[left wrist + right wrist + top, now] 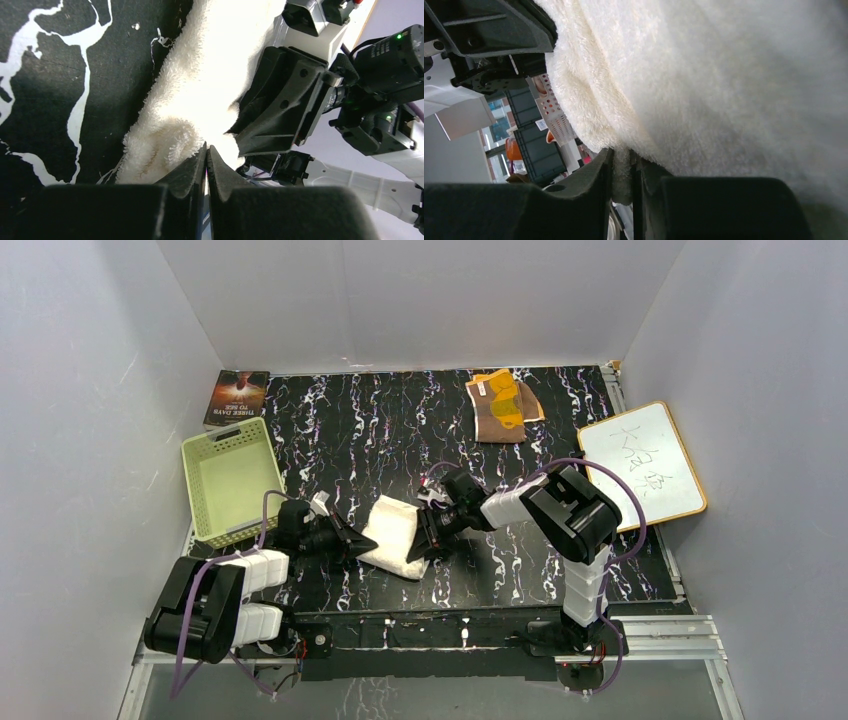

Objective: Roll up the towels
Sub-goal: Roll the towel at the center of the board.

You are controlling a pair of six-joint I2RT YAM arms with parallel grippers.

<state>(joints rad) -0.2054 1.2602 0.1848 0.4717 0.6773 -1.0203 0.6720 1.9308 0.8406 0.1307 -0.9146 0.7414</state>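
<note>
The cream-white towel lies partly folded on the black marbled table, between my two grippers. My left gripper is at its left edge. In the left wrist view my left gripper is shut, its tips against the towel, and no cloth shows between the jaws. My right gripper is at the towel's right edge. In the right wrist view my right gripper is slightly open around a fold of the towel. The brown towel with a yellow-orange pattern lies folded flat at the back of the table.
A light green basket stands at the left, with a book behind it. A white board with a wooden frame lies at the right. Grey walls enclose the table on three sides.
</note>
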